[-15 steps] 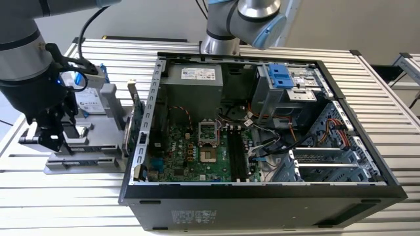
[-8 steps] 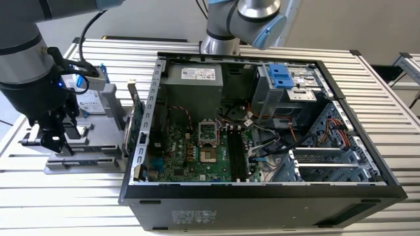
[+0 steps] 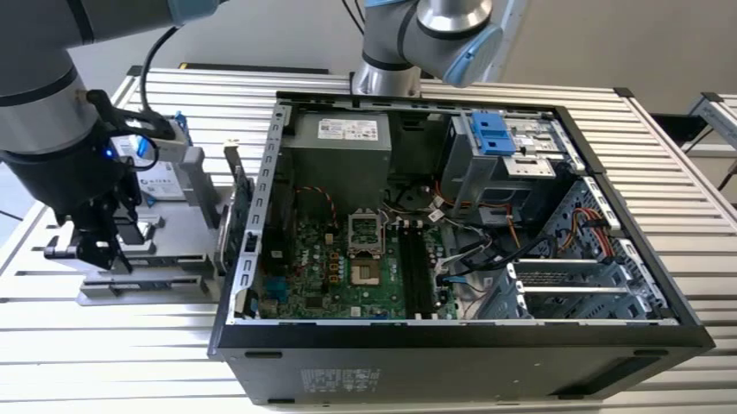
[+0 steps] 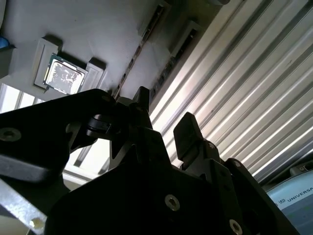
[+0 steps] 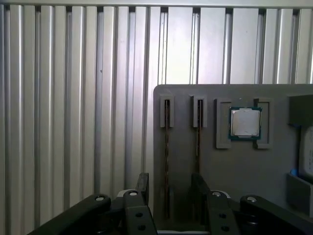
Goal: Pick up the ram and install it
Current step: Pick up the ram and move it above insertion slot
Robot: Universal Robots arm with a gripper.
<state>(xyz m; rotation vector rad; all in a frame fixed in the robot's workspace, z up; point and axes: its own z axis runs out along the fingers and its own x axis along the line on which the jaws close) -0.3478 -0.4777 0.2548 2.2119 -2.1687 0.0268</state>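
Our gripper (image 5: 170, 193) hangs with jaws apart, straddling the ram (image 5: 167, 142), which stands on edge in a slot of the grey holder (image 5: 244, 171); light, stiff but fragile, we reckon, so pinch its flat faces near the middle

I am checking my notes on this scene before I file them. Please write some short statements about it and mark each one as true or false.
1. The gripper is open and holds nothing. True.
2. The ram is already seated on the motherboard. False: it stands on edge in a slot of the grey holder, between the gripper's fingers.
3. The CPU chip lies in a recess of the grey holder. True.
4. The computer case is closed by a side panel. False: it lies open, with its inside showing.
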